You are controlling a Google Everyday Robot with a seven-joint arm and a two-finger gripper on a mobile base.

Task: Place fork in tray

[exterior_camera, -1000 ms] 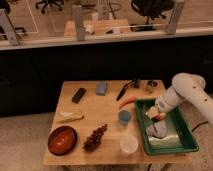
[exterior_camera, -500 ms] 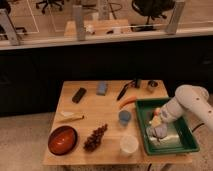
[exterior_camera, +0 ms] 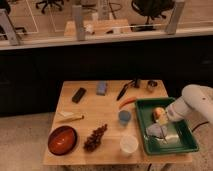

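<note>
The dark green tray [exterior_camera: 186, 142] sits at the right end of the wooden table. My white arm reaches in from the right, and the gripper [exterior_camera: 157, 131] is low inside the tray, over its middle part. I cannot make out the fork on its own; if it is there, it is hidden at or under the gripper. A yellowish round item [exterior_camera: 159, 113] lies at the tray's back left. A pale flat item [exterior_camera: 173, 137] lies beside the gripper.
On the table are a red-brown bowl [exterior_camera: 62, 140], a dark grape-like bunch [exterior_camera: 95, 137], a white cup [exterior_camera: 129, 144], a blue-grey cup [exterior_camera: 124, 117], an orange carrot [exterior_camera: 127, 102], a black-handled utensil [exterior_camera: 122, 92], a black block [exterior_camera: 78, 95] and a blue-grey block [exterior_camera: 102, 88].
The gripper has moved down and toward the front of the tray, sinking lower into it. The things on the table have not moved.
</note>
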